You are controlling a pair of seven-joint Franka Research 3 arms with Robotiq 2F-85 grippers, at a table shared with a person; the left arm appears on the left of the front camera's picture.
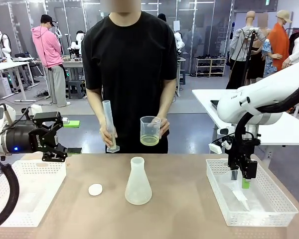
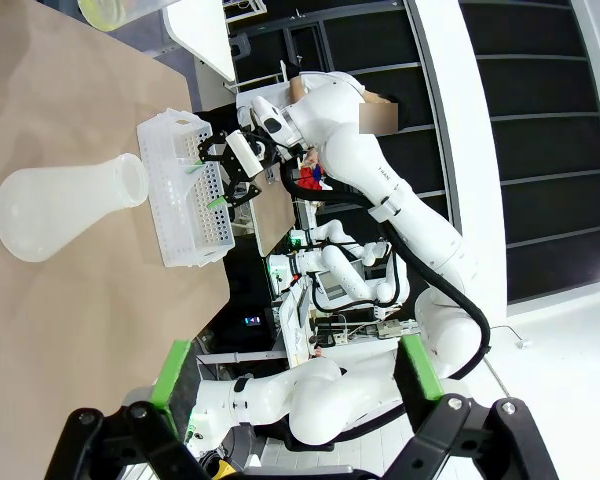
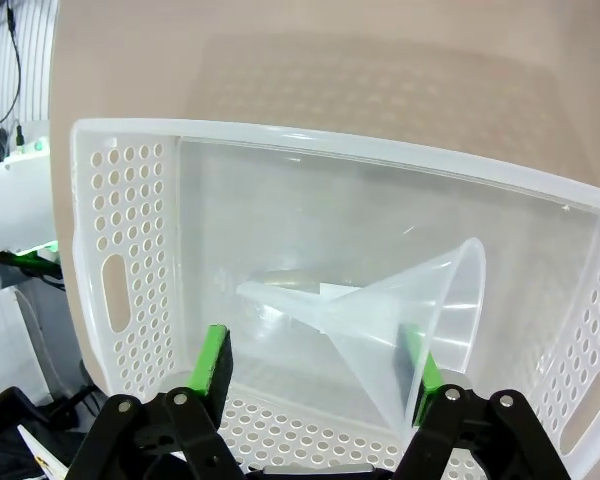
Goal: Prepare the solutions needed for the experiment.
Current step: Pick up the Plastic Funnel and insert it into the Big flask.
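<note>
Right end effector [image 1: 240, 180] low in basket [image 1: 263, 222]

Left gripper [image 2: 295, 378] spread wide. A frosted conical flask [image 2: 65, 208] stands on the bench [image 2: 60, 340] beside a white perforated basket [image 2: 180, 220], right gripper [image 2: 207, 186] inside.

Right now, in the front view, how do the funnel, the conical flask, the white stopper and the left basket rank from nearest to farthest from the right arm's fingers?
1. Funnel, just beneath the right fingers, in the right basket.
2. Conical flask, at the table's middle.
3. White stopper, left of the flask.
4. Left basket, at the far left.
</note>
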